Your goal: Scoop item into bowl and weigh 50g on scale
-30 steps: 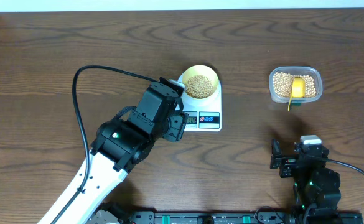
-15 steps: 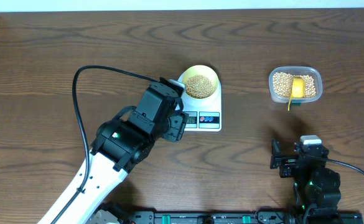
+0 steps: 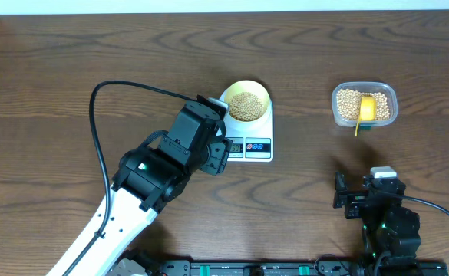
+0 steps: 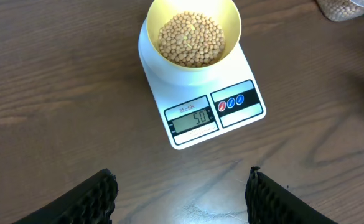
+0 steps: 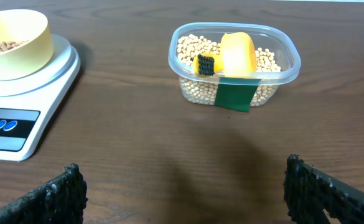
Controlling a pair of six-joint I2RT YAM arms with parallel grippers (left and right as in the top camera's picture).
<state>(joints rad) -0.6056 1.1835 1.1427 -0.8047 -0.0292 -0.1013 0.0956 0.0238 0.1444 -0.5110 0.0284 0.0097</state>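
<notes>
**Reading at target; both claws wide and empty**

Left claw (image 4: 182,202): the jaws are spread wide with nothing between them, hovering above bare table (image 4: 57,124). Directly ahead of its fingertips, near but not touching, sits the scale (image 4: 160,93). Its display (image 4: 193,118) faces the claw and appears to read 50. Judgement: this hover puts the wrist camera on the readout and is not a grasp. Farther ahead, the bowl (image 4: 231,25) rests centred on the scale's platform, holding a mound of beans (image 4: 191,37) below its rim.

Right claw (image 5: 188,196): also wide and empty, low over the table. Ahead of it, well apart, stands the clear tub (image 5: 287,62) of spare beans. The yellow scoop (image 5: 238,53) is parked inside, so no load is in transit. Judgement: weighing looks complete, and further scooping would overshoot.
</notes>
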